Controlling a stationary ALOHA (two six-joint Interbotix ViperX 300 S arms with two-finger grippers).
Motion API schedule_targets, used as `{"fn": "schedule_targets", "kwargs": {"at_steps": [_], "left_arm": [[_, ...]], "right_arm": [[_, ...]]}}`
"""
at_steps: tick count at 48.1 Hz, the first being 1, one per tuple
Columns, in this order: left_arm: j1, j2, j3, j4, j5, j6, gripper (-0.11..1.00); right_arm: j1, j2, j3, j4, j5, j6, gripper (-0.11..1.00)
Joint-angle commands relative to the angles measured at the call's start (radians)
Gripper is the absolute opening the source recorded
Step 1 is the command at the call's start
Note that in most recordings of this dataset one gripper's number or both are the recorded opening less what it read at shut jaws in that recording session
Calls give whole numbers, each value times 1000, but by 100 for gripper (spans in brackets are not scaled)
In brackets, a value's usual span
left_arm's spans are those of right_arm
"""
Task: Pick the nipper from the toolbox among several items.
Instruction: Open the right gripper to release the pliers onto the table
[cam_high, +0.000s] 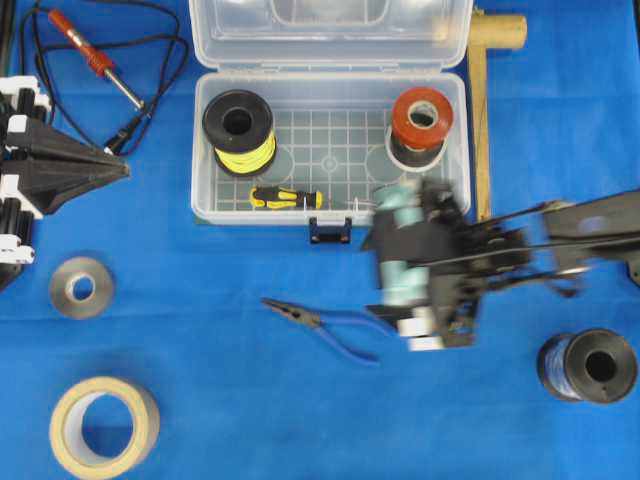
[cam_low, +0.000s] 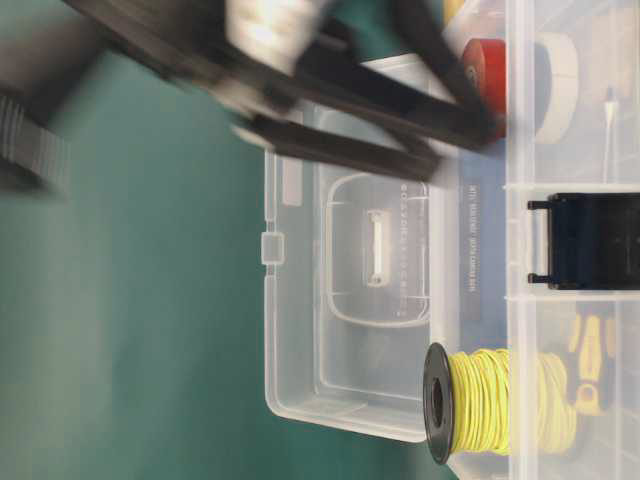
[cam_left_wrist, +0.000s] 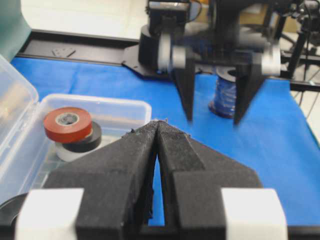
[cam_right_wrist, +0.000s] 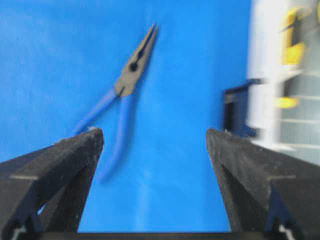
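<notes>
Blue-handled nipper (cam_high: 320, 325): lies on the cloth at lower centre, below the toolbox (cam_high: 330, 150) and outside it; right gripper (cam_high: 410, 275), jaws wide and empty, should lift straight clear without brushing it; left gripper (cam_high: 115, 165) closed, empty.

We see the right gripper (cam_right_wrist: 155, 145) with its jaws spread wide and nothing between them, its arm reaching in from the right and blurred, hanging just in front of the toolbox (cam_high: 330, 212) near its latch corner; the left gripper (cam_left_wrist: 158, 125) has its jaws pressed together, empty, resting well to the left of the toolbox, pointing toward it
</notes>
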Motion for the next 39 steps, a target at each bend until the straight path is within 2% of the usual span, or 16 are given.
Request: {"fn": "schedule_targets", "kwargs": {"at_steps": [1, 10, 24, 31, 39], "left_arm": [[2, 3, -9, -2, -5, -2, 0], [2, -2, -9, -2, -5, -2, 0], [2, -3, -5, -2, -5, -2, 0], [2, -3, -2, -2, -5, -2, 0], [2, 0, 0, -2, -5, -2, 0]], "right_arm": [[-15, -121, 37, -32, 9, 2, 82], [-69, -334, 192, -41, -37, 2, 82], [-121, -687, 483, -48, -216, 2, 82], [-170, -801, 601, -48, -273, 2, 83], [-235, -853, 686, -48, -291, 2, 82]]}}
